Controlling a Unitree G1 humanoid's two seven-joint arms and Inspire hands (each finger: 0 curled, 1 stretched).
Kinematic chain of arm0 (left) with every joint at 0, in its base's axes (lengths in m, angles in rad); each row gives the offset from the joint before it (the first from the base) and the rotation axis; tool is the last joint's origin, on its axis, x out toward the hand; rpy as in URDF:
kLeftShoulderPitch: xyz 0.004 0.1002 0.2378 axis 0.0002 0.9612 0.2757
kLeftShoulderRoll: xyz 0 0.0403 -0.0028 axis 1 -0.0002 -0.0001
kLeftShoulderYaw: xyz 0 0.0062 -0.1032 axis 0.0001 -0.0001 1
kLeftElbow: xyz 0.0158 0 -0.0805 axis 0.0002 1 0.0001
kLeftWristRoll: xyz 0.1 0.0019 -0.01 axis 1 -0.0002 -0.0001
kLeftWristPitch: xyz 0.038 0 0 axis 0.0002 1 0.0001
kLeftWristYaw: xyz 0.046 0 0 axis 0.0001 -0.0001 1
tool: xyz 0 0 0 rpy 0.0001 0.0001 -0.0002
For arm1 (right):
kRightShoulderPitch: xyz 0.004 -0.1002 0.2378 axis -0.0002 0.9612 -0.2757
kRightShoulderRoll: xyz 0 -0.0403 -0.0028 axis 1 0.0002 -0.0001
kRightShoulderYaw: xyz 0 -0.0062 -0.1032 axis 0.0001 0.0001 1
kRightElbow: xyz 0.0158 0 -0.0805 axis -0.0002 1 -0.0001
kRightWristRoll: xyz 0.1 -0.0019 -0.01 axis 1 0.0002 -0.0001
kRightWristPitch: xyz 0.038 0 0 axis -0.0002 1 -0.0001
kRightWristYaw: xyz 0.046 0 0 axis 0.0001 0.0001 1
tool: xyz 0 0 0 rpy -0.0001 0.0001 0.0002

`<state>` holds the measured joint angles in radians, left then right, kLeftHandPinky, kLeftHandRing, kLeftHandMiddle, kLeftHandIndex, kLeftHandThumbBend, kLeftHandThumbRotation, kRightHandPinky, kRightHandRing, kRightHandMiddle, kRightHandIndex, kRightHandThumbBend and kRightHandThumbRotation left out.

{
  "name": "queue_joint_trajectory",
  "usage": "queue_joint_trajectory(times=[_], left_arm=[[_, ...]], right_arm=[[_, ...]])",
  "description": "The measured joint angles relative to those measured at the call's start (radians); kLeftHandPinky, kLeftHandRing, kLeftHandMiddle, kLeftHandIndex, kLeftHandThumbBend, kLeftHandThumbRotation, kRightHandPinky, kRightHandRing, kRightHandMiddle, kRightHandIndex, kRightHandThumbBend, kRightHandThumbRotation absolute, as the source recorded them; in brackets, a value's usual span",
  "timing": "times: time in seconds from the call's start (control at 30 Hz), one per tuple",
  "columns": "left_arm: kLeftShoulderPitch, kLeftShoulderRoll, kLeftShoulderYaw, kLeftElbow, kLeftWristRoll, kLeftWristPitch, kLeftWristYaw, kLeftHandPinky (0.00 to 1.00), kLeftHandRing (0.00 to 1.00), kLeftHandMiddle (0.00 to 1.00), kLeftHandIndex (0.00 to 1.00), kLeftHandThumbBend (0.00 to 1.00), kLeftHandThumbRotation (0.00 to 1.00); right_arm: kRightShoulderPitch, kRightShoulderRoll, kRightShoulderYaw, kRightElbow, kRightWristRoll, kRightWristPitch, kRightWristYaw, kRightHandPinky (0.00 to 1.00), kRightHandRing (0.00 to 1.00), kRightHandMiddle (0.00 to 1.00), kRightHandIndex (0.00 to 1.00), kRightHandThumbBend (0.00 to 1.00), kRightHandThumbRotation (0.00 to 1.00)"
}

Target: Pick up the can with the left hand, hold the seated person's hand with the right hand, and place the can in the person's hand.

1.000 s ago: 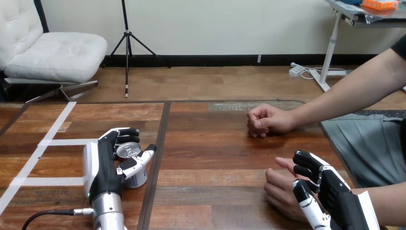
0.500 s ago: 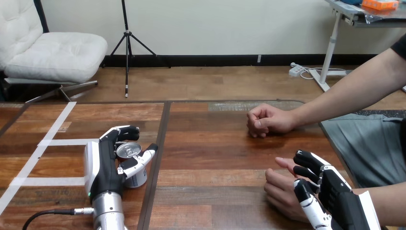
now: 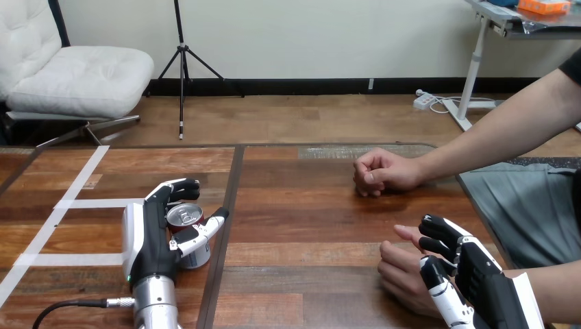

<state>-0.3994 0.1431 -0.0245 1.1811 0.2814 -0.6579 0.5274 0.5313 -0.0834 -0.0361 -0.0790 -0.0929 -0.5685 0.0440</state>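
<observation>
A silver can (image 3: 189, 236) with a reddish rim stands on the wooden table (image 3: 308, 226) at the left. My left hand (image 3: 152, 240) is round it, fingers (image 3: 179, 188) curled round its far side and thumb (image 3: 204, 230) across its near side. At the lower right my right hand (image 3: 476, 277) is held open above the table beside the person's nearer hand (image 3: 401, 271), which rests on the table. The person's other hand (image 3: 380, 173) rests as a fist further back.
White tape lines (image 3: 75, 203) mark the table's left part. A dark seam (image 3: 229, 205) runs front to back just right of the can. The table's right edge (image 3: 479, 216) passes between the person's two forearms.
My left hand's fingers and thumb have opened a little round the can, and the can has shifted slightly. My right hand and both of the person's hands have stayed put.
</observation>
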Motion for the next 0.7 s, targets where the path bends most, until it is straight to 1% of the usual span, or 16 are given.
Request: queue_joint_trajectory(times=[0.27, 0.4, 0.7], left_arm=[[0.001, -0.001, 0.002, 0.000, -0.002, 0.000, 0.003, 0.47, 0.55, 0.60, 0.59, 0.66, 0.00], [0.001, -0.002, 0.002, 0.000, -0.002, 0.000, 0.014, 0.45, 0.53, 0.58, 0.58, 0.65, 0.00], [0.001, -0.002, 0.008, 0.000, -0.017, 0.000, 0.015, 0.44, 0.51, 0.55, 0.56, 0.63, 0.00]], right_arm=[[0.000, 0.000, 0.000, 0.000, 0.002, 0.001, 0.003, 0.75, 0.82, 0.84, 0.82, 0.58, 0.67], [0.000, 0.000, -0.001, 0.000, 0.000, 0.001, 0.003, 0.75, 0.82, 0.84, 0.82, 0.57, 0.67], [0.000, -0.001, -0.001, -0.001, -0.001, 0.001, 0.003, 0.75, 0.82, 0.83, 0.81, 0.56, 0.67]])
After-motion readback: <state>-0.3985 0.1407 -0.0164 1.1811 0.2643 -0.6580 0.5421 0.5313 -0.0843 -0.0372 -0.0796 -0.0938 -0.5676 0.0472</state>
